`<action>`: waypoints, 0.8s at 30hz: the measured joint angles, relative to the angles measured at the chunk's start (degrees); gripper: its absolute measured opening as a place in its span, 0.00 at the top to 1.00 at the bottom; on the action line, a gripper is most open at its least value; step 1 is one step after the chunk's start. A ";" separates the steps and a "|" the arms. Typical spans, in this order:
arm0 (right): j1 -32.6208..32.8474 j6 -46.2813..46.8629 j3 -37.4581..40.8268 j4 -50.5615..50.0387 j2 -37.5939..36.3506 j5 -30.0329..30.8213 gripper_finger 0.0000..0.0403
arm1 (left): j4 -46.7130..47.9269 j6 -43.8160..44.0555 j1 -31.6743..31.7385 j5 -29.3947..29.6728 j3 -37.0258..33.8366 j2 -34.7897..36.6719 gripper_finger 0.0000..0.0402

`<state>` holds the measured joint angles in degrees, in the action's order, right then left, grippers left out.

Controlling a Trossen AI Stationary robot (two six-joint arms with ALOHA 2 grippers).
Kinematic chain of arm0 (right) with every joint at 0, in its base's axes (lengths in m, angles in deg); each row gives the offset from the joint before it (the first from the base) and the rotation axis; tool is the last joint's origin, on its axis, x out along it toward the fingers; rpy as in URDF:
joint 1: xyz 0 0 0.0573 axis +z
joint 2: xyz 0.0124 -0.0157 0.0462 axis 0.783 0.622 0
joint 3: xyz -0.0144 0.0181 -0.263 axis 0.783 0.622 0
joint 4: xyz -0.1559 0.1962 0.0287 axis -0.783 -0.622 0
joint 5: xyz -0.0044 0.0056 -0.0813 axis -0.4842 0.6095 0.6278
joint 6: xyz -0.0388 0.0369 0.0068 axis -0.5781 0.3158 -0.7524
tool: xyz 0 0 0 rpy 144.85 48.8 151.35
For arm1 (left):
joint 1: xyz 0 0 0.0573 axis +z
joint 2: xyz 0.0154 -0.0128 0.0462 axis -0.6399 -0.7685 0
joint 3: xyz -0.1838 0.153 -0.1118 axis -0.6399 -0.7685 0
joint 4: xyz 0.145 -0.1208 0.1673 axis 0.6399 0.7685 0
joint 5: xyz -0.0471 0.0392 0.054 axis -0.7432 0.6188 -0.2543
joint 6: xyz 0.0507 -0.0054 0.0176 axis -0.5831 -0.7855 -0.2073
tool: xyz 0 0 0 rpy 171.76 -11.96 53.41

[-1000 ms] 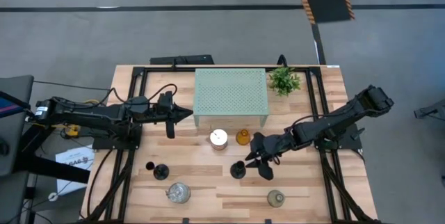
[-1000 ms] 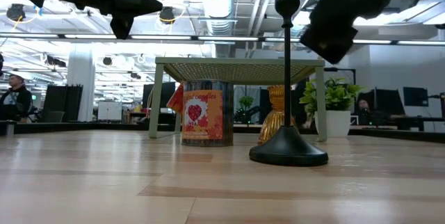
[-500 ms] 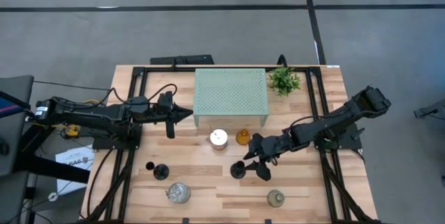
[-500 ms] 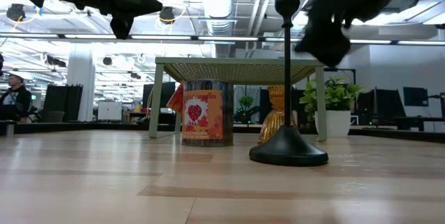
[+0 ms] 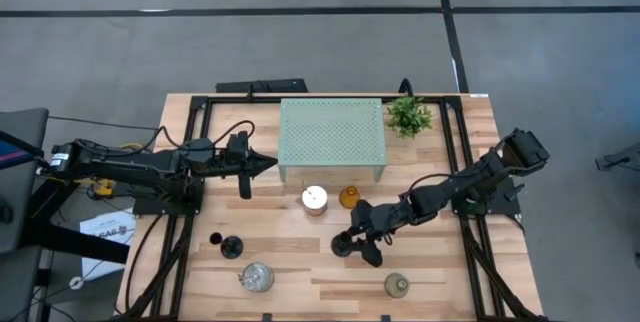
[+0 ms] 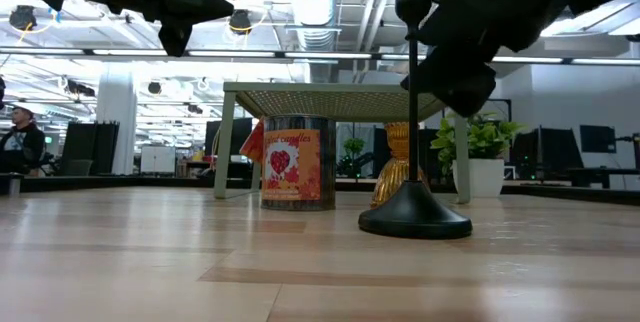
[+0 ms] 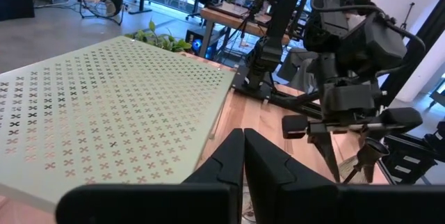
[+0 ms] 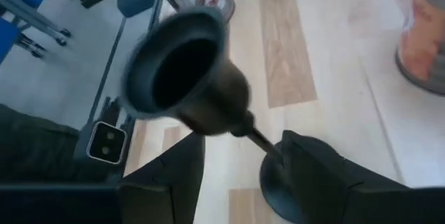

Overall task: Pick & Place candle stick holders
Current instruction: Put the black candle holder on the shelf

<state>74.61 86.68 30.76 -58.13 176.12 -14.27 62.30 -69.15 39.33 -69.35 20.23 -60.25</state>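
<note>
Black and slim, one stemmed candle stick holder [image 5: 343, 243] stands upright on the wooden table [image 5: 440, 262], lower centre of the high view; the right gripper [image 5: 362, 239] straddles its stem, fingers spread apart, not clamped; the left gripper [image 5: 264, 164], fingers pressed together, hangs left of the pale green perforated stand [image 5: 332, 132].

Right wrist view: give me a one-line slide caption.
Open right gripper straddling the stem of an upright black candle stick holder on the wooden table.
</note>
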 joint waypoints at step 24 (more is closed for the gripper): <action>-0.33 0.64 -0.02 3.68 0.09 0.67 0.90 | 0.02 0.00 0.00 0.00 0.00 0.00 0.97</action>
<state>74.28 87.32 30.74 -54.45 176.21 -13.59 62.32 -69.15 39.33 -69.35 20.23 -60.25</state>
